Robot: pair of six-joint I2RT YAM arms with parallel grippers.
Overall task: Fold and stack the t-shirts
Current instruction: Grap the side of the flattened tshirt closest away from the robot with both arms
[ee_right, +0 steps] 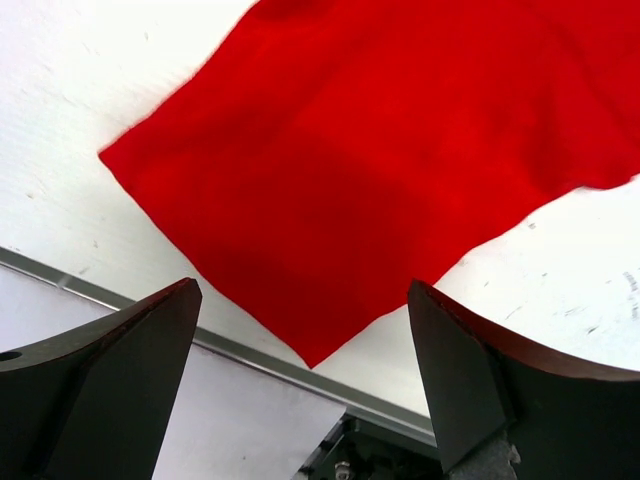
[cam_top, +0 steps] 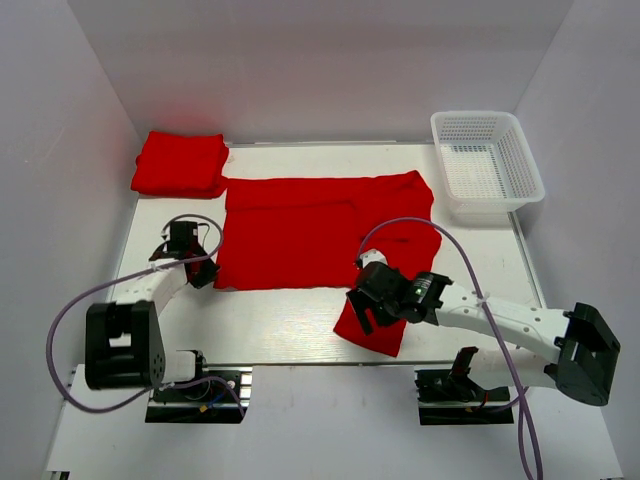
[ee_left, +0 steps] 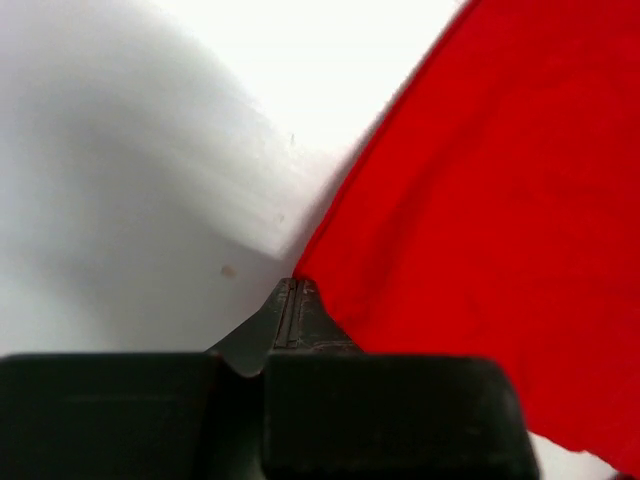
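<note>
A red t-shirt (cam_top: 320,230) lies spread on the white table; a flap of it (cam_top: 375,325) reaches the near edge. A folded red t-shirt stack (cam_top: 180,163) sits at the back left. My left gripper (cam_top: 200,272) is at the spread shirt's near-left corner. In the left wrist view its jaws (ee_left: 297,292) are shut, with the corner of the fabric (ee_left: 480,220) meeting their tip and its edge slightly raised. My right gripper (cam_top: 365,312) hangs open and empty above the flap; the flap's pointed corner (ee_right: 350,200) shows between its fingers (ee_right: 130,350).
A white mesh basket (cam_top: 487,160) stands at the back right. The table's metal front edge (ee_right: 250,355) runs just under the flap's tip. Grey walls close in the left, back and right sides.
</note>
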